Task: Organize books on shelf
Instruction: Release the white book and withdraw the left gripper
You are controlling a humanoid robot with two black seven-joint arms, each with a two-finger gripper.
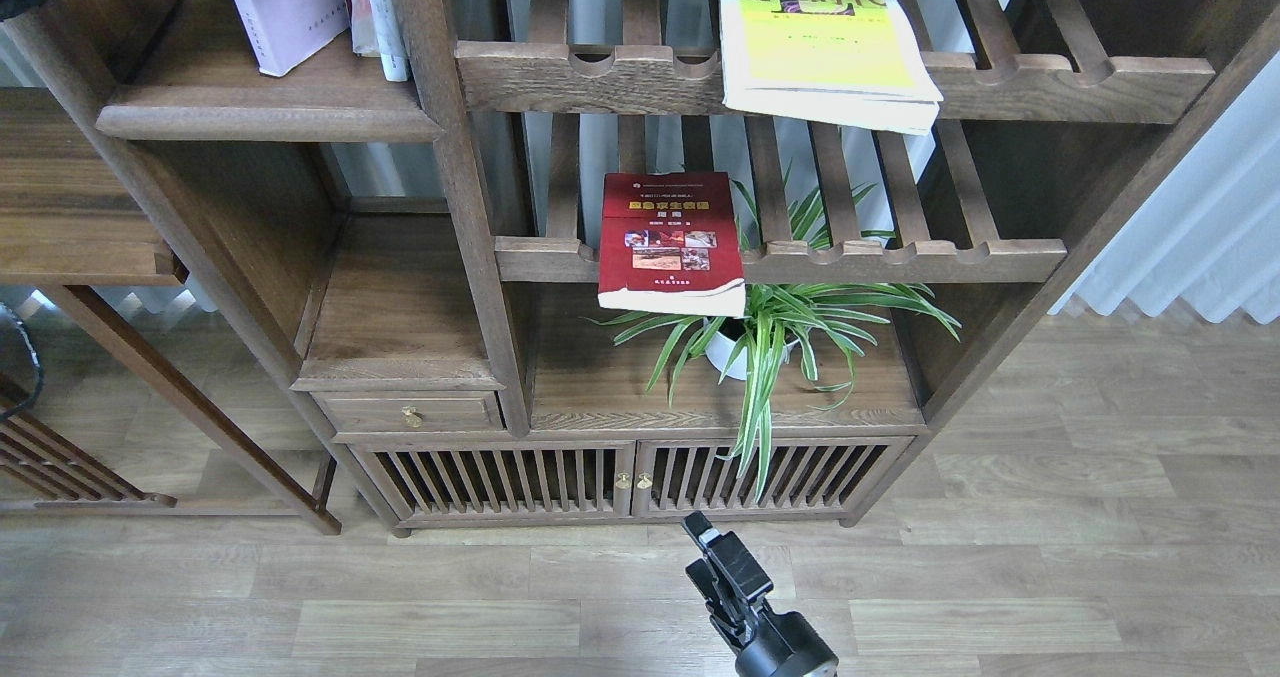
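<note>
1. We look down at a large dark-brown wooden bookcase; our right gripper (722, 569) hangs low over the pale plank floor (1050, 557), well apart from every book.
2. It shows dark and end-on, with its jaws wide apart. Our left gripper shows in part at the top left corner.
3. The thin pale lavender-white paperback (285, 7) stands leaning on the solid flat dark-brown shelf board (260, 107) at upper left, just beside the white-spined upright books (375, 7).
4. The red paperback with a yellow title and photos (668, 242) lies flat on the lower slatted rack with a scalloped front rail (900, 257), its near edge hanging over the rail.
5. Below it, the green spider plant in a white pot (770, 332) sits on the cabinet top, leaves reaching up past the book.
6. The yellow-green paperback with black characters (815, 37) lies flat on the upper slatted rack (590, 72), its near corner jutting past the rail.
</note>
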